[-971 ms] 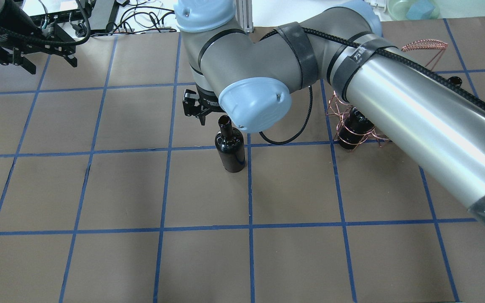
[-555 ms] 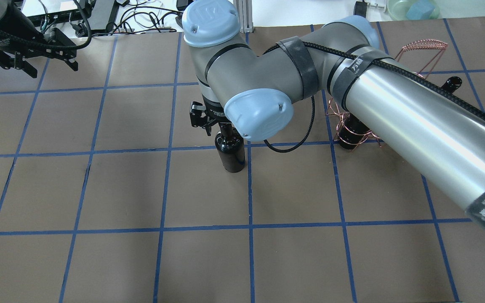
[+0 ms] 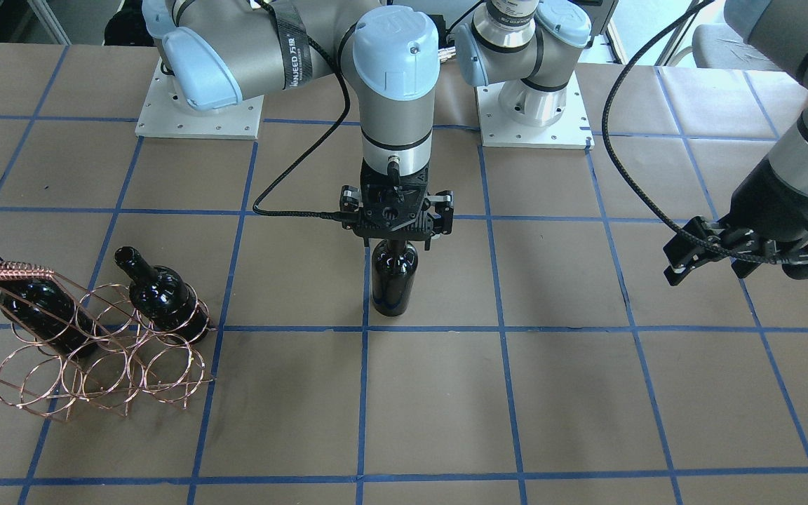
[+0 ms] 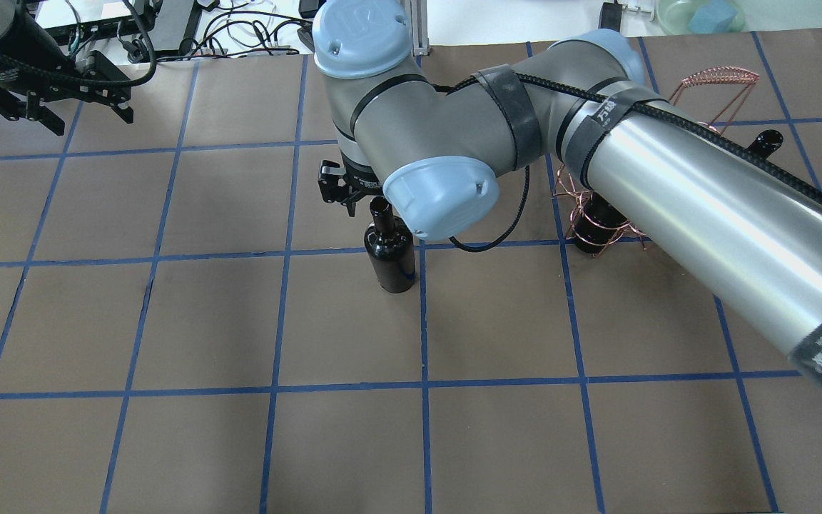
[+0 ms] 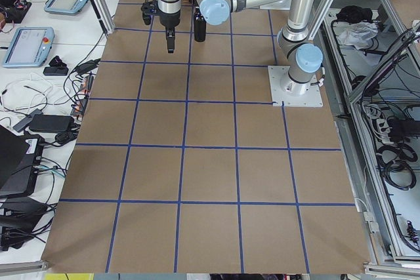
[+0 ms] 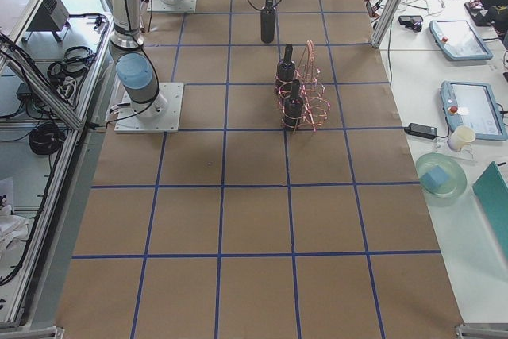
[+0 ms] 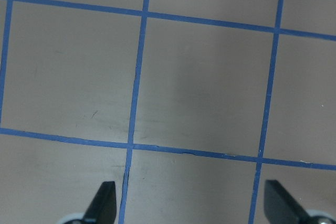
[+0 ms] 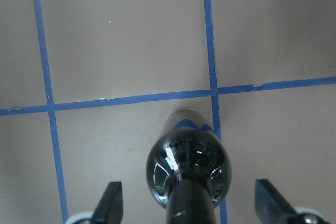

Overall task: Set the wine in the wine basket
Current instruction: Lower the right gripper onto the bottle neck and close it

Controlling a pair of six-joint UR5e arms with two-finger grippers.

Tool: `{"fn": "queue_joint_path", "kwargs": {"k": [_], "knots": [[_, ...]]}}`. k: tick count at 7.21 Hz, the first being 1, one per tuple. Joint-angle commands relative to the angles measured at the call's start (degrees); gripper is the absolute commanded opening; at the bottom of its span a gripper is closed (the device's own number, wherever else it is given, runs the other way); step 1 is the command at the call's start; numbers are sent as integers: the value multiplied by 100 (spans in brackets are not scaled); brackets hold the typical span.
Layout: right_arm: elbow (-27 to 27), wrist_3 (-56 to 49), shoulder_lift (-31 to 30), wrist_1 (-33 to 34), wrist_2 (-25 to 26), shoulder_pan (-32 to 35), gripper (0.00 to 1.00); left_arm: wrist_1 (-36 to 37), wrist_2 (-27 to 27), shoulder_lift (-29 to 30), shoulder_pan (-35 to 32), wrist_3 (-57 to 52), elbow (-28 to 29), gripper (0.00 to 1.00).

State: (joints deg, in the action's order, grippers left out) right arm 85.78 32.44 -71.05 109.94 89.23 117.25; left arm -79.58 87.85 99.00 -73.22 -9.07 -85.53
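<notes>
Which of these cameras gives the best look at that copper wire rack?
The exterior front-facing view: the whole wine basket shows there, with its loops and handle in plain sight. Overhead, the right arm hides most of it. The exterior right view shows it small; the other views show nothing of it.

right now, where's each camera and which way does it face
Front: across the table, facing robot; both arms.
Overhead: behind robot, looking down; both arms.
Left side: table's end; left arm nearer.
Right side: opposite end; right arm nearer.
Left wrist: down on table; open left hand.
Right wrist: down on glossy black glass bottle, shared with front; closing right hand.
</notes>
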Motion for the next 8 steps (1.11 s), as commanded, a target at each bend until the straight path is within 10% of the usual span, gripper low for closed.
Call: {"fn": "queue_joint_path", "kwargs": {"k": [1,5,6,8], "knots": [[17,-1,21,-33,-28,-1,77,30,4,-4,9,-155,-130,100],[53,-18,12,-139,-20,-1,73,74,-49,48,132,-418,-148,100],[53,-36,12,-131,-72,8,51,118,-23,49,132,-420,-148,100],[53,-18,12,-148,-82,-1,40,118,-14,49,132,-411,-165,100]]}}
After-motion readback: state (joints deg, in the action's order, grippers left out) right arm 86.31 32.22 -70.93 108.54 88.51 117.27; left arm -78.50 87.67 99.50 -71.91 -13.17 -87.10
